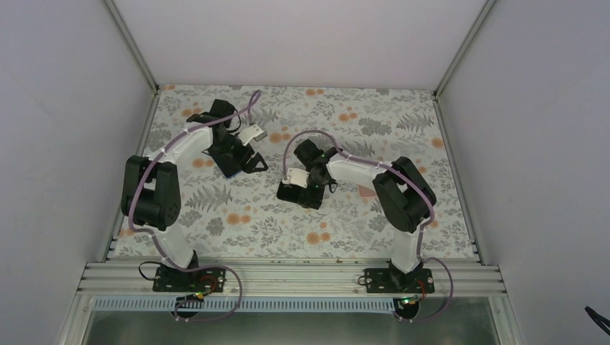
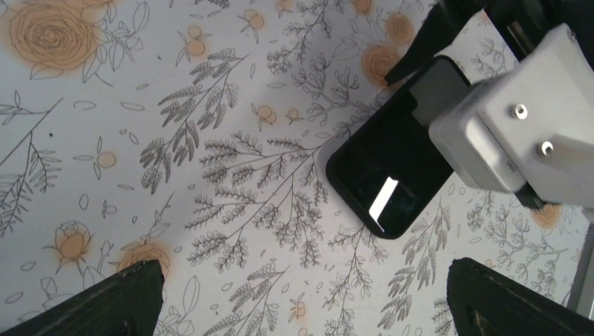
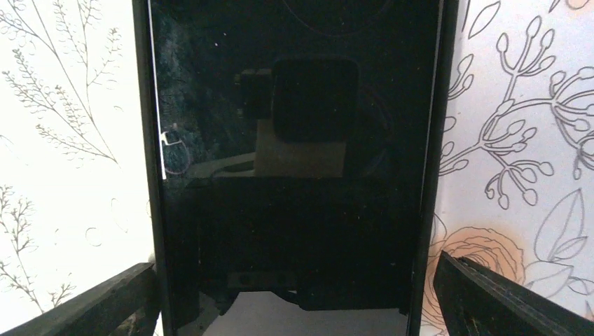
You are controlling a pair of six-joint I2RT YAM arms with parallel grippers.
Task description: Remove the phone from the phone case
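Right wrist view alone gives a close look, glossy dark phone [image 3: 294, 140] in its black phone case [image 3: 146, 210] filling the gap between the spread right end effector [image 3: 295, 266] fingers, left wrist view shows it flat on the floral desk [image 2: 210, 105], at 1 o'clock from the widely spread left end effector [image 2: 305, 269], apart.

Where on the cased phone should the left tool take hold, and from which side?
I'd grip the phone at its free rounded end, clear of the right tool. It lies flat on the table, so bring the left tool straight down, fingers across the narrow width, closing on the long parallel edges.
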